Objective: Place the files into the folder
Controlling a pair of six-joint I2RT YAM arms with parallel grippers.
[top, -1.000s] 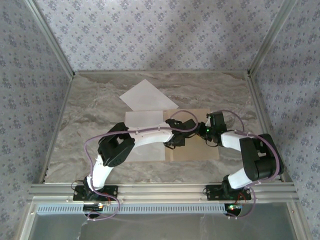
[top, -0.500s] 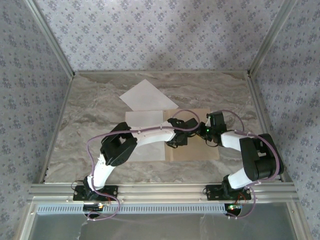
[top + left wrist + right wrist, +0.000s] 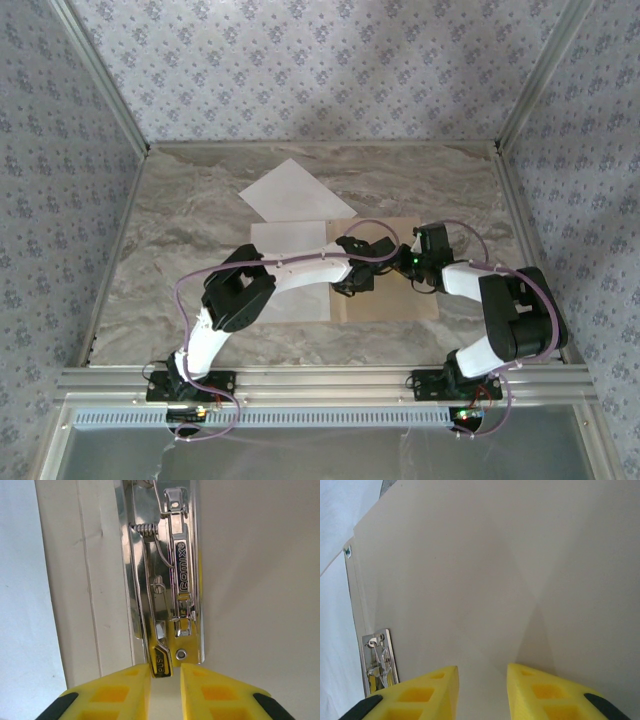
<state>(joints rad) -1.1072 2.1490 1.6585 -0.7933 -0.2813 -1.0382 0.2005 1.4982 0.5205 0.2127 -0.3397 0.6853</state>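
The tan folder [image 3: 392, 300] lies open on the table, with a metal spring clip [image 3: 172, 580] along its spine. One white file [image 3: 288, 240] lies just left of the spine under my left arm. The other file [image 3: 295, 192] lies tilted behind it. My left gripper [image 3: 165, 666] hovers at the clip's near end, jaws narrowly open. The clip's PUSH tab [image 3: 161, 664] sits between the fingertips, against the left one, with a gap to the right one. My right gripper [image 3: 482, 669] is open over the bare right leaf [image 3: 495, 580], holding nothing.
Both wrists meet over the folder's middle [image 3: 385, 262], cables looping above them. The marble tabletop [image 3: 180, 230] is bounded by an aluminium frame and patterned walls. The clip [image 3: 379, 657] also shows at the lower left of the right wrist view.
My left gripper's jaws have narrowed around the clip's tab. Both arms have stayed almost still.
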